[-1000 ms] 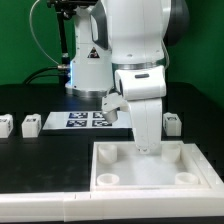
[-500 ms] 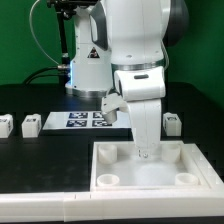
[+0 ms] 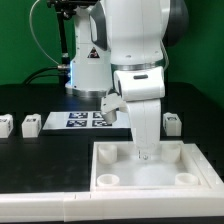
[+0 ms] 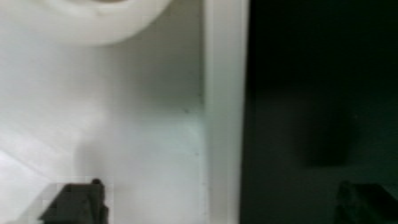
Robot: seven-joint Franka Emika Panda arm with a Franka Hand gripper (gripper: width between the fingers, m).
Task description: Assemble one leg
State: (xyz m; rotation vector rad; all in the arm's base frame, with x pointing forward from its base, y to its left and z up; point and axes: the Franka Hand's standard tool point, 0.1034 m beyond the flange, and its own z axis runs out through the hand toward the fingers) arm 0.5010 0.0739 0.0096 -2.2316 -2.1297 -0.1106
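Plastic, small and stiff: each leg [image 3: 172,123] looks light, probably smooth too, so an off-centre pinch could let it twist or tip. It is best taken across two flat opposite sides, high enough to leave the lower end free for a socket [image 4: 107,12].

None is in hand. The gripper [image 3: 146,152] hangs low at the panel [image 3: 110,178], its fingers [image 4: 71,203] spread wide with nothing between them. One is over the panel's white floor, the other over the dark table [image 4: 320,100], astride the rim. Whether they touch it I cannot tell.

The nearest leg stands on the table just behind the gripper, toward the exterior view's right. Two more legs [image 3: 30,125] stand well apart from it toward the exterior view's left, beyond the marker board [image 3: 85,120].

Against a second ago, little differs — the gripper is slightly lower, the panel and legs seem to sit where they were.
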